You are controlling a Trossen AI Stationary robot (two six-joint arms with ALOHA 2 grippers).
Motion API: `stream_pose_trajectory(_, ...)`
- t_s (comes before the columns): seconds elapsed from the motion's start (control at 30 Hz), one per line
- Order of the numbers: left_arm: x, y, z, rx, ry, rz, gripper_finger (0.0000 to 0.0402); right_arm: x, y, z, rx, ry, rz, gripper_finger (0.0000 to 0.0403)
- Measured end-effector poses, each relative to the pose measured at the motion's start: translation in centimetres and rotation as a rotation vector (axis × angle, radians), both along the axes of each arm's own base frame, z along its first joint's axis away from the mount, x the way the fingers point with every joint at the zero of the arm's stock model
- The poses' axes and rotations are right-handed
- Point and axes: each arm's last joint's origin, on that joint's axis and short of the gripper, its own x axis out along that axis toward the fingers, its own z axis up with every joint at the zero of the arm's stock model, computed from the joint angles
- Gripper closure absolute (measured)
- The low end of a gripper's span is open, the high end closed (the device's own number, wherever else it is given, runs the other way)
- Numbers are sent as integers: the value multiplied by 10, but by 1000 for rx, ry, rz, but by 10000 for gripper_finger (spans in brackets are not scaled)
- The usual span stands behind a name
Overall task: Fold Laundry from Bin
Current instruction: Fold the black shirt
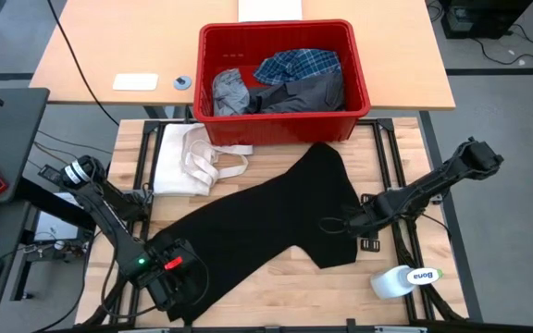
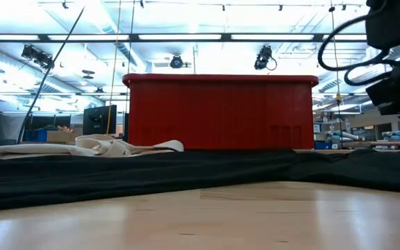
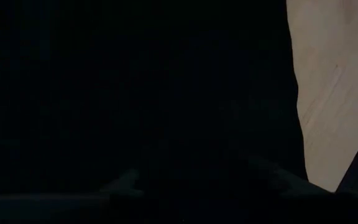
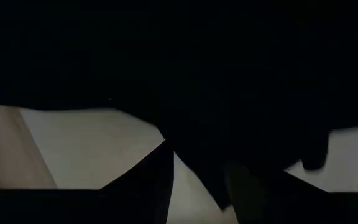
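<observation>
Black fabric dominates the bench: the large black garment (image 1: 266, 222) lies spread flat, its long axis running diagonally from the near left corner up toward the far middle, where its wide end stops just short of the bin (image 1: 283, 120). The narrower end points to the near left corner.

Left gripper (image 1: 176, 277) hovers at that near left corner, above the garment's edge. Its wrist view shows only dark cloth (image 3: 135, 93) and a strip of bare wood (image 3: 337, 87); it is part open, not clenched on the cloth.

Right gripper (image 1: 348, 225) is at the garment's right edge, toward the right side of the bench. Its wrist view shows black cloth (image 4: 216, 74) hanging between its fingers (image 4: 148, 180), but it is part open, not grasping that edge.

Bin stands at the far edge, centred. Inside lie a light grey garment (image 1: 230, 92), a dark grey garment (image 1: 303, 93) and a plaid shirt (image 1: 296, 65).

Cream-white cloth with strap loops (image 1: 192, 159) lies at the far left, touching the black garment's upper edge. A white bottle (image 1: 403, 280) rests near the near right corner, clear of the garment.
</observation>
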Motion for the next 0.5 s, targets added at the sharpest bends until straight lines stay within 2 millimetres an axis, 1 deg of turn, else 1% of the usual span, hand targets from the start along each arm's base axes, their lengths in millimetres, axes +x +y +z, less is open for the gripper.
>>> stream_pose_trajectory(0.07, 0, 0, 0, -12, 13, -2, 249, -2, 3, 1, 11, 8, -14, 264)
stream_pose_trajectory(0.17, -1, -1, 0, -20, 23, -6, 249, -7, 11, 5, 34, -25, 27, 269)
stream_pose_trajectory(0.3, -1, -1, 0, -20, 23, -11, 249, -11, 20, 6, -12, -65, 102, 270)
stream_pose_trajectory(0.4, -1, -1, 0, -19, 24, -12, 249, -15, 22, 2, -62, -90, 126, 270)
stream_pose_trajectory(0.5, -1, -1, 0, -19, 24, -12, 249, -18, 21, -6, -80, -105, 117, 270)
